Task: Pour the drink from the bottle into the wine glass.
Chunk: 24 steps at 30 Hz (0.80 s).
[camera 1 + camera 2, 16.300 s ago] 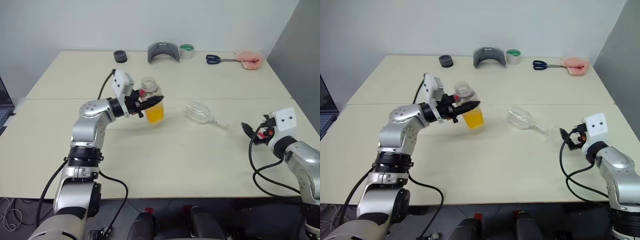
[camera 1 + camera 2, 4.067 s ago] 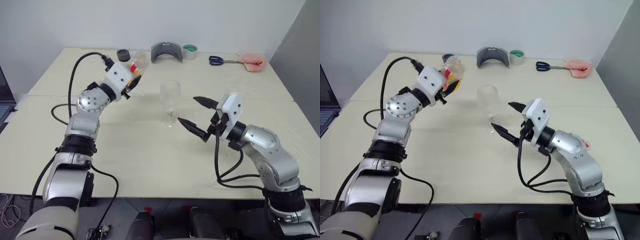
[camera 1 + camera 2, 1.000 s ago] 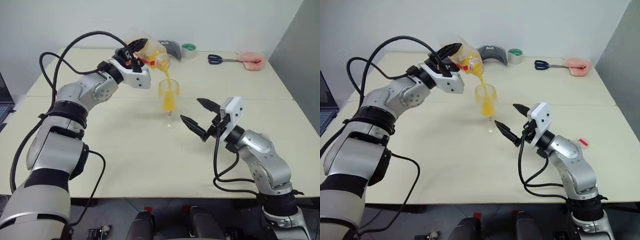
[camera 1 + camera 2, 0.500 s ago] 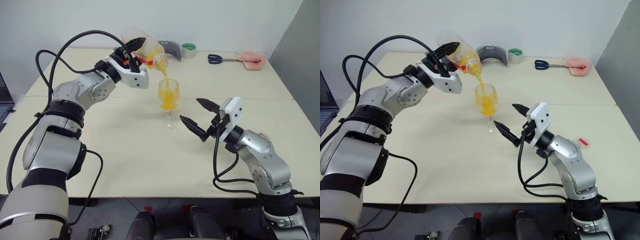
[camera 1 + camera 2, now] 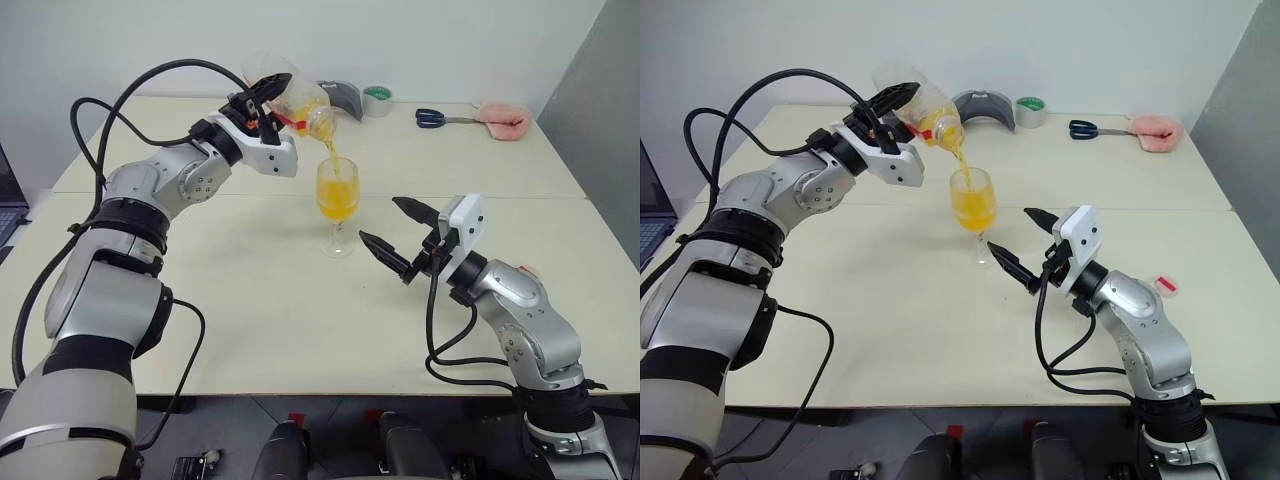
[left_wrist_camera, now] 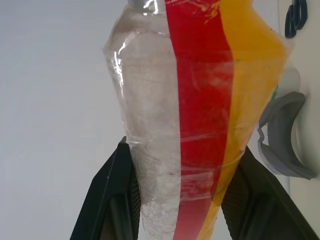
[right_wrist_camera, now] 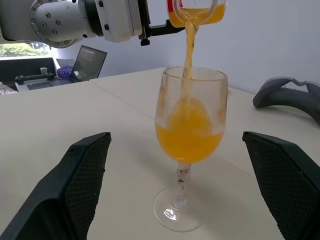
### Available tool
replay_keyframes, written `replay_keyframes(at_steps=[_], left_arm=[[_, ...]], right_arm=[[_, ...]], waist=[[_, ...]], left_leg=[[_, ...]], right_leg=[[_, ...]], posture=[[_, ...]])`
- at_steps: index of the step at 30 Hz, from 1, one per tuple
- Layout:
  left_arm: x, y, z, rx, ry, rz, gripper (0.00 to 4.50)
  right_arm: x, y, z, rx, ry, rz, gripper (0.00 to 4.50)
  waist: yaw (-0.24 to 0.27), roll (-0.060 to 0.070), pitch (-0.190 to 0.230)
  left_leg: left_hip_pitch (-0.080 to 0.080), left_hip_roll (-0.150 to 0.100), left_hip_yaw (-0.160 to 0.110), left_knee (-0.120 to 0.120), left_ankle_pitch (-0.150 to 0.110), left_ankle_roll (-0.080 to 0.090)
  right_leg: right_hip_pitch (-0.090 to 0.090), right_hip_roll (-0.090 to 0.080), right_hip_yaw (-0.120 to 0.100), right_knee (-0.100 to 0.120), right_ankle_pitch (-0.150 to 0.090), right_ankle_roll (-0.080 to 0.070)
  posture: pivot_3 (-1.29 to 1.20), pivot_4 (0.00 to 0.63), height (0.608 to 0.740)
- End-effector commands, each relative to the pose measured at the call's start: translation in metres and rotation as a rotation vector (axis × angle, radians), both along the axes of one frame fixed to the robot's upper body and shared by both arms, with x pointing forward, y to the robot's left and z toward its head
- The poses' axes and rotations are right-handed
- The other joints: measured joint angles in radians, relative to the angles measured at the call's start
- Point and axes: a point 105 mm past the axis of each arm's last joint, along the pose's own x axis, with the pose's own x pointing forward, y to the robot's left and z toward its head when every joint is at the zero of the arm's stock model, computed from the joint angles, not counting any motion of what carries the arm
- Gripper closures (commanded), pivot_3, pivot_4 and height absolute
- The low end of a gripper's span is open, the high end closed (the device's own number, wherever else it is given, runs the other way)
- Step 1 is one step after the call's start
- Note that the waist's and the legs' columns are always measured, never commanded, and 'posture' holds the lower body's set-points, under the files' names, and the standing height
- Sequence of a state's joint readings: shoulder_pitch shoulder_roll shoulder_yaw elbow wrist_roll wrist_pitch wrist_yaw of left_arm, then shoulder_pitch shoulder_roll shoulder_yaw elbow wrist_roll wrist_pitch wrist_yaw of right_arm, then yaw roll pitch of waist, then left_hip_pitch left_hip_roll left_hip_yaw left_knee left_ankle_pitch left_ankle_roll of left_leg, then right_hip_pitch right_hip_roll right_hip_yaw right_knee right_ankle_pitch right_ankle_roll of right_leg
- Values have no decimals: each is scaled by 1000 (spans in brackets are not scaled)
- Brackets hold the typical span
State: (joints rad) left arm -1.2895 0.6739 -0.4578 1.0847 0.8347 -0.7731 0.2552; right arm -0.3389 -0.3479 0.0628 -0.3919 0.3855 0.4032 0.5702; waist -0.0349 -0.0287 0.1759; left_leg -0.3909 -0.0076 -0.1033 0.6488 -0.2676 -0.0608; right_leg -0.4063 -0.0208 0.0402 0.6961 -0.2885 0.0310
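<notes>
Upper centre of the frame: the left gripper (image 5: 262,97) is clenched on the bottle (image 5: 296,97), which lies tilted between its jaws, mouth downward. The drink (image 7: 189,47) streams into the wine glass (image 5: 338,205), standing upright at centre on the table (image 5: 300,300). Right of the glass, the right gripper (image 5: 392,235) sits spread wide, holding nothing, the glass just beyond its fingertips.

No lettering can be read anywhere, not even on the bottle's (image 6: 200,115) red label.
</notes>
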Motion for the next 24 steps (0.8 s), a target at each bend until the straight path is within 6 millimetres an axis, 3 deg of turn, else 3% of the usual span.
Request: replay_keyframes(at_steps=[1, 17, 24], left_arm=[[-4, 2, 23, -17, -71, -3, 2787], [-2, -5, 18, -94, -12, -28, 2787], [4, -1, 12, -292, 119, -40, 2787]], right_arm=[[-8, 5, 15, 12, -64, 36, 0], [-8, 5, 16, 13, -73, 26, 0], [-7, 5, 21, 20, -86, 24, 0]], waist=[[0, 0, 0], [0, 0, 0], [-2, 0, 0]], left_leg=[[0, 0, 0, 0, 0, 0], [0, 0, 0, 1, 0, 0], [0, 0, 0, 1, 0, 0]], right_leg=[[0, 0, 0, 0, 0, 0], [0, 0, 0, 0, 0, 0], [0, 0, 0, 1, 0, 0]], posture=[[0, 150, 740], [0, 150, 740], [0, 150, 740]])
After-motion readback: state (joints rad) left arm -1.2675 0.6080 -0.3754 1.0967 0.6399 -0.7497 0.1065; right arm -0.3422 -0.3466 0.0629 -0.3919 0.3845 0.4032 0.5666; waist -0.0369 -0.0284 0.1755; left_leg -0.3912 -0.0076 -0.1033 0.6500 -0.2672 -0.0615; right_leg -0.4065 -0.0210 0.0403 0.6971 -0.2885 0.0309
